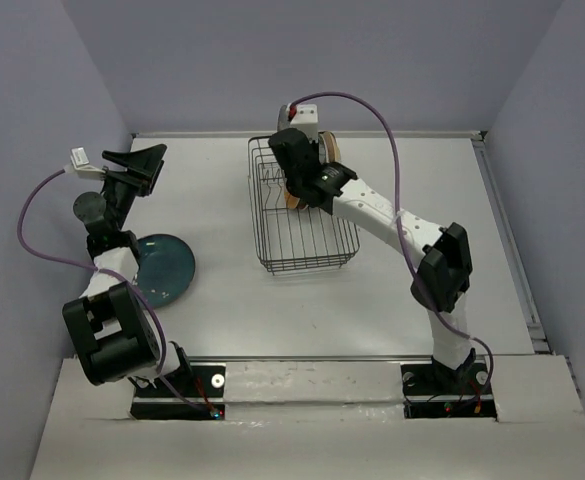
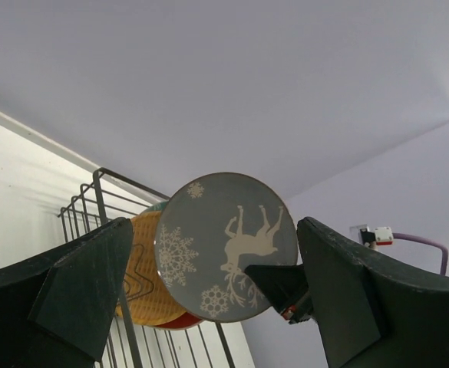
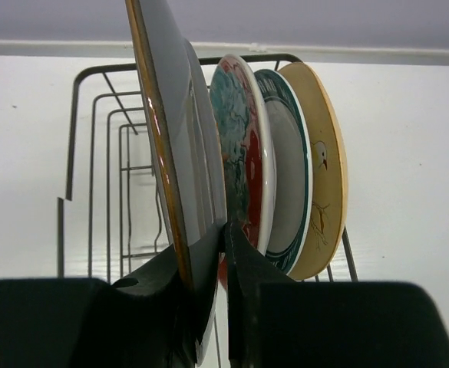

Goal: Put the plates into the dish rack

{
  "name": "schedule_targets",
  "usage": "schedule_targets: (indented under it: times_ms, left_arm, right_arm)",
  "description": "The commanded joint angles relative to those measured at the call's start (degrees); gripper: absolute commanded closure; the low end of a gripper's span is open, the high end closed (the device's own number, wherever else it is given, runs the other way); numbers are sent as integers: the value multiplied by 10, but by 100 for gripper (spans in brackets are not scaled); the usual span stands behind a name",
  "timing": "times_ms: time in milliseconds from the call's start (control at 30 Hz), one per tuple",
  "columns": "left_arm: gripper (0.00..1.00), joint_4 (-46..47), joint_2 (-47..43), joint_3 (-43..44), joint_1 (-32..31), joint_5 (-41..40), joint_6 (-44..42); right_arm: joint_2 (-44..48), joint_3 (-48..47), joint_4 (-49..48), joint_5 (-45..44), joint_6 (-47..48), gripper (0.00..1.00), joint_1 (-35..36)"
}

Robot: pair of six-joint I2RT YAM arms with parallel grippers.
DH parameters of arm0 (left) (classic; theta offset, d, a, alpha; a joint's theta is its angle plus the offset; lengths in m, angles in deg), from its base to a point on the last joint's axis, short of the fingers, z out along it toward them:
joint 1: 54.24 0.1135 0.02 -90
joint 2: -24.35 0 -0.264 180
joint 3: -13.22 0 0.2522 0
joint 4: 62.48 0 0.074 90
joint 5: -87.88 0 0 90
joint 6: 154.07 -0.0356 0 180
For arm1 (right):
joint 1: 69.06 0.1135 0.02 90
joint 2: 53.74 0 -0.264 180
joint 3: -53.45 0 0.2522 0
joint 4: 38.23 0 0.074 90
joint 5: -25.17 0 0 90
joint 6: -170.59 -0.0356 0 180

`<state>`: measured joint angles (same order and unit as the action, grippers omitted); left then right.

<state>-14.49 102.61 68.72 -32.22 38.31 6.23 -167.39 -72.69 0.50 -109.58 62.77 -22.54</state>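
1. Progress looks well on: three plates stand upright in the dish rack [image 1: 307, 262] just beyond the right gripper's [image 3: 209, 249] fingers; nearest them is the red-and-teal floral plate [image 3: 239, 146], then the white teal-rimmed plate [image 3: 285, 169], with the tan plate [image 3: 324, 169] farthest off.
2. Right gripper is clamped on the rim of the grey plate [image 2: 226, 245], holding it on edge among the rack's wires; I judge it is being slotted in and not yet let go.
3. Orange plate [image 2: 143, 284] sits close against the grey one, on the side toward the other three; whether the fingers pinch it too, I cannot tell.
4. Left gripper [image 1: 137, 165] hangs with jaws spread wide and nothing between them; the dark teal plate [image 1: 167, 265] lies flat on the table [image 1: 222, 180], back from that gripper toward its arm's base; that one is left to load.
5. Left wrist view alone shows the grey plate's face, a cream reindeer with snowflakes; right wrist view shows only edges, yet alone gives the order of the plates; top view alone shows the teal plate outside the rack.
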Motion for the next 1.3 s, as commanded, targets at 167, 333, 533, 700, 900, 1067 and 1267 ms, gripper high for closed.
schedule_targets:
  times_ms: [167, 333, 533, 700, 900, 1067, 1267]
  left_arm:
    - [1, 25, -17, 8, 7, 4, -10]
    - [1, 33, -18, 11, 7, 11, -9]
    - [1, 55, -22, 14, -4, 22, -5]
    - [1, 55, -35, 18, -22, 25, -18]
    - [1, 30, -59, 28, -43, 28, -46]
    - [1, 22, -92, 33, -48, 19, -69]
    - [1, 21, -158, 38, -44, 12, -96]
  right_arm:
    - [-42, -65, -43, -90, 19, 93, 6]
    - [-72, -78, -43, -57, 2, 93, 6]
    - [-102, -70, -43, -7, -37, 89, 1]
    - [-84, -43, -42, 18, -49, 59, -5]
    - [-13, 2, -42, 35, -34, 38, -5]
    - [84, 78, -65, 105, -10, 34, 1]
    - [130, 144, -158, 299, -27, 20, 36]
